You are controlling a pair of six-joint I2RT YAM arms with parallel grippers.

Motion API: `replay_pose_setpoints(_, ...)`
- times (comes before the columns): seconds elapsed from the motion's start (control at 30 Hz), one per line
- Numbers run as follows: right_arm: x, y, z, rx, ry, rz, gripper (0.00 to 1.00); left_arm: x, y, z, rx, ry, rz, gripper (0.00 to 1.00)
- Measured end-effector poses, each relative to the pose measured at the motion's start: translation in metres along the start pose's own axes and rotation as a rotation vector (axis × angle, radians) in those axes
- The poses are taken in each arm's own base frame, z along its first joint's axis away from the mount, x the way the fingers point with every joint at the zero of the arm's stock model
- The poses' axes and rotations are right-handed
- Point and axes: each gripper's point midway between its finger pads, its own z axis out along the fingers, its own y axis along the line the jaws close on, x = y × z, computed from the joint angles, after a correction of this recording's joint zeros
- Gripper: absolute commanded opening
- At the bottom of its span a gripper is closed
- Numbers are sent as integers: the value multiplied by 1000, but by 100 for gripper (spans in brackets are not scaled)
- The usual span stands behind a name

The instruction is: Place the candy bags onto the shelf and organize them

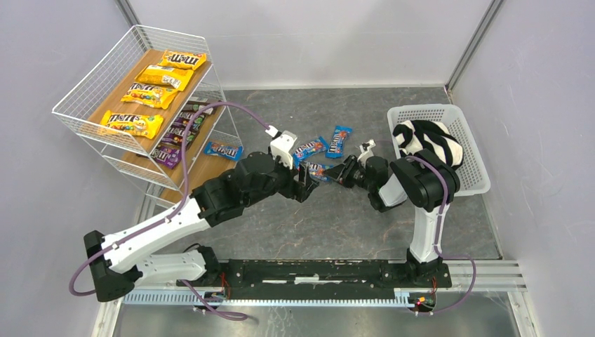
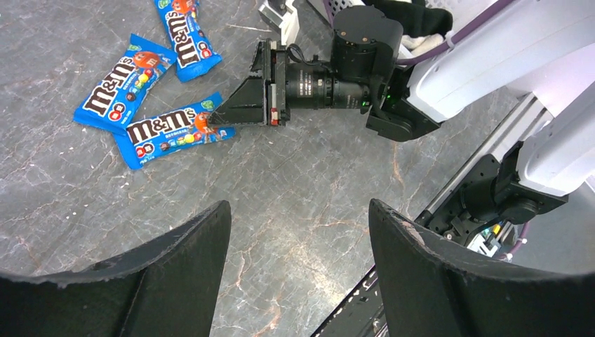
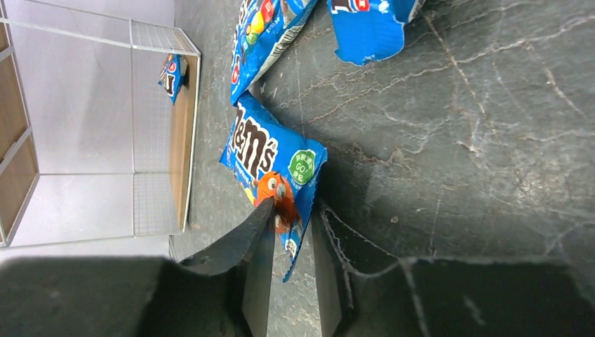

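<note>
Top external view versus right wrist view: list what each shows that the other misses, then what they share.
Only the top external view shows the yellow candy bags on the shelf's top board, the white basket holding the striped cloth, and the left claw. Only the right wrist view shows the right claw straddling a blue bag's edge up close; a firm pinch is not clear. Both show the shelf, the grey table, and loose blue bags.

bright even overhead light, soft shadows, sharp top view, right gripper (image 3: 293, 217) blurred at near edge
</note>
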Motion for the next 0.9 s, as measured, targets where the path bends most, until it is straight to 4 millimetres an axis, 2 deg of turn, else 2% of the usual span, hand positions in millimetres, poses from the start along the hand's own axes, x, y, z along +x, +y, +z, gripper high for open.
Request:
replay_pose_setpoints(0.1, 2, 0, 1, 5, 1, 6, 20, -4, -1, -5, 5, -14, -3, 79)
replay_pose_setpoints(0.23, 5, 2, -1, -3, 2, 31, 17, -15, -2, -17, 19, -55, -11, 79)
replay_pose_setpoints(0.4, 18, 11, -7, -31, 12, 77, 11, -21, -3, -24, 26, -79, -15, 79)
replay_pose_setpoints(0.57, 32, 37, -7, -89, 30, 80, 8, -22, -3, -28, 31, -88, -18, 79)
replay_pose_setpoints(0.7, 44, 66, -6, -147, 38, 50, 6, -27, -2, -42, 45, -123, -28, 79)
replay_pose_setpoints(0.9, 68, 113, 13, -219, 63, 34, 5, -36, -3, -64, 66, -172, -55, 80)
